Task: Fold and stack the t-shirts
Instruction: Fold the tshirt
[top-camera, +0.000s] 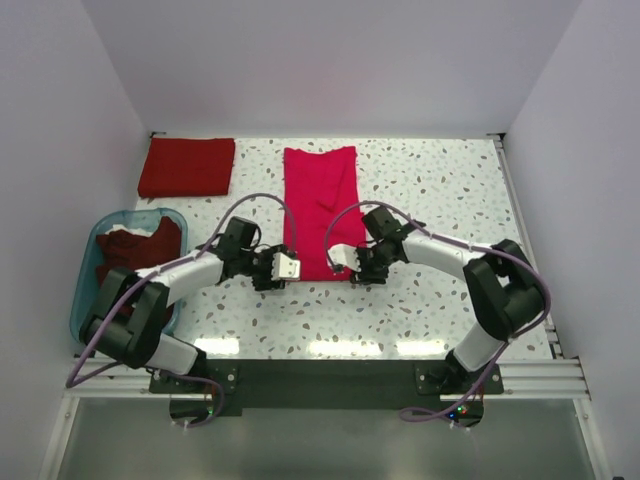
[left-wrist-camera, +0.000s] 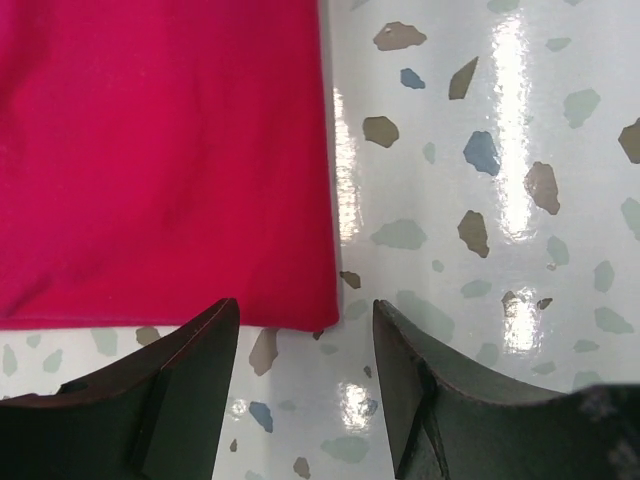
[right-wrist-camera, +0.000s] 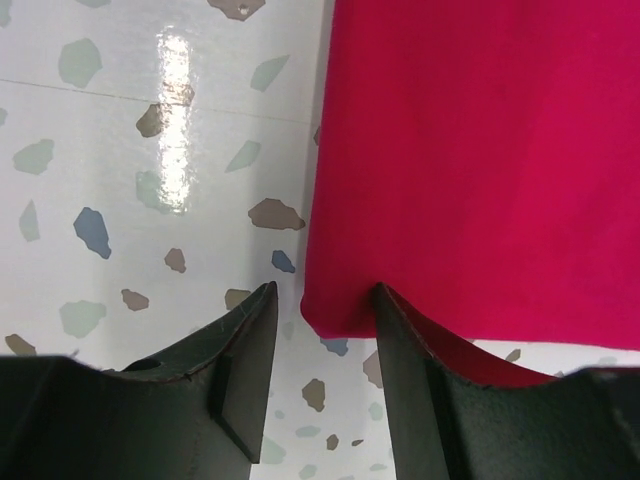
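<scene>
A bright crimson-pink t-shirt (top-camera: 319, 205) lies folded into a long strip on the middle of the table. My left gripper (top-camera: 287, 267) is open at its near left corner; in the left wrist view that corner (left-wrist-camera: 300, 300) lies just ahead of the gap between my fingers (left-wrist-camera: 190, 390). My right gripper (top-camera: 348, 262) is open at the near right corner; in the right wrist view the corner (right-wrist-camera: 340, 310) sits between my fingers (right-wrist-camera: 225, 380). A darker red folded t-shirt (top-camera: 187, 166) lies at the far left. A maroon shirt (top-camera: 140, 248) is heaped in the blue tub.
The translucent blue tub (top-camera: 88, 262) stands at the left edge beside the left arm. White walls close the table at the back and sides. Speckled table top (top-camera: 440, 190) lies bare to the right of the pink shirt.
</scene>
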